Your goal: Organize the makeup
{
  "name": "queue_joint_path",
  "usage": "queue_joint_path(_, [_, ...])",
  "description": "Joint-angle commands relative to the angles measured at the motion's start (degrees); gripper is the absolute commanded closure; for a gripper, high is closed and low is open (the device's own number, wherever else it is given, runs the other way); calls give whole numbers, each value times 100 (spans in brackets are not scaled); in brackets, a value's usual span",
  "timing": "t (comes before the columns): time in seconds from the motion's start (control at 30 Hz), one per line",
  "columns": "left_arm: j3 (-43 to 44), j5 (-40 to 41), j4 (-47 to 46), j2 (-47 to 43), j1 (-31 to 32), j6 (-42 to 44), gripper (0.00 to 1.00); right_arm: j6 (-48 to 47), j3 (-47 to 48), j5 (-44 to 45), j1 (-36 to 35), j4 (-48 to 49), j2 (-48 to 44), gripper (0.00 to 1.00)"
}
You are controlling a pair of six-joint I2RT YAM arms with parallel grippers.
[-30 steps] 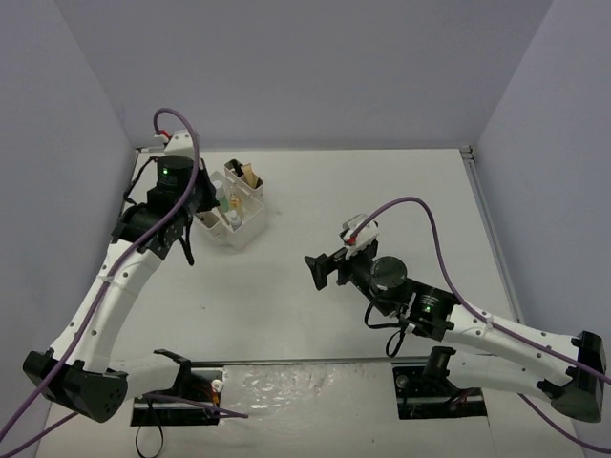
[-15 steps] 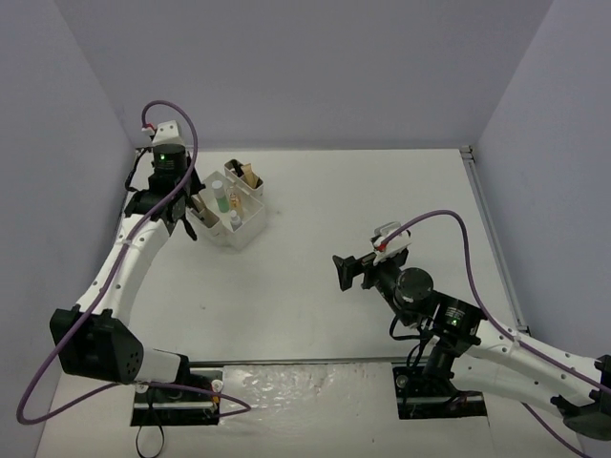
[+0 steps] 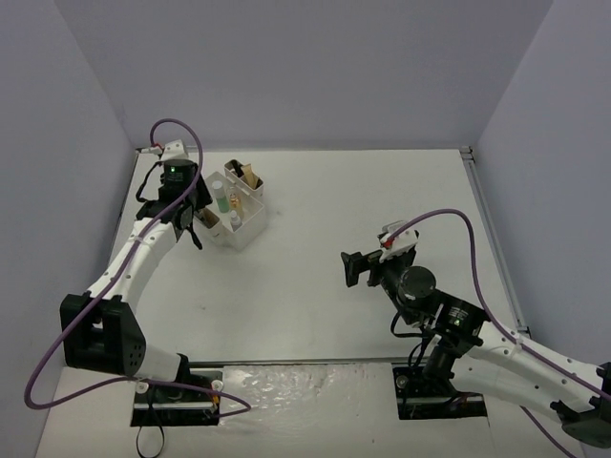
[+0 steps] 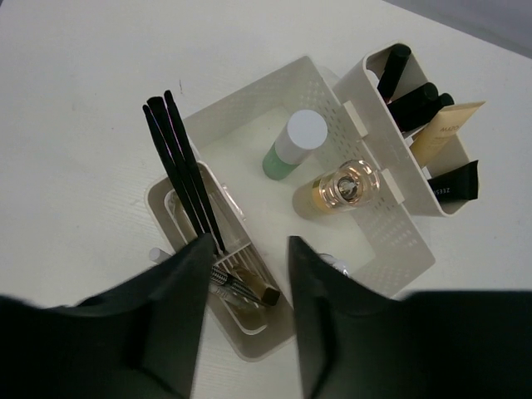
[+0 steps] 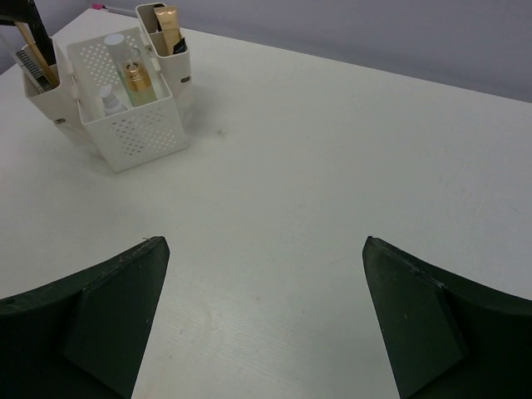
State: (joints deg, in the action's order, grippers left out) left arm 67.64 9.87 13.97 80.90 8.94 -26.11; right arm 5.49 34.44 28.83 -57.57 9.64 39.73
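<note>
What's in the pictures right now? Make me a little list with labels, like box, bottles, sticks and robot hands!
box: white box, three compartments, on the table
middle compartment: pale green bottle and gold bottle, upright
one side pocket: black sticks standing up
other side pocket: black tubes and a tan tube
left gripper: open, above the stick pocket, holding nothing
right gripper: open, over the table, well apart from the box

Soft, even light is washing the table (image 3: 382,191); shadows are lying faint, near fingers (image 4: 166,332) are blurring slightly.
</note>
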Motion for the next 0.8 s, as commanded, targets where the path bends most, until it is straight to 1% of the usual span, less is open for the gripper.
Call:
queue_joint_path(0.0, [236,-27,-226,-315,-66,-26,52,184,100,216,197,252,94,0])
queue_joint_path(0.03, [271,-35,-160,-379,-77,5,45,219,119,209,264,256,108,0])
queue_joint_path(0.1, [335,4,-32,-491,-93,77,33,291,175,185,432,241,164,0])
queue_joint_path(0.2, [448,102,245,-870,-103,230,24,363,314,15,716,137,270,0])
queue_joint_path(0.3, [580,296,734,-1327,-105,320,15,420,530,-9,983,0,432,0])
queue_joint_path(0.4, [673,482,1328,-1712,-112,466,11,476,825,112,1124,-245,560,0])
queue_joint_path(0.5, [769,758,1909,-2236,-120,605,6,522,1060,398,1213,-571,572,0])
queue_joint_path(0.57, [713,922,2126,-2691,-120,696,4,567,1252,699,1222,-814,514,0])
queue_joint_path(0.77, [405,1068,2722,-3941,-116,711,3,519,1409,1122,1222,-1355,174,0])
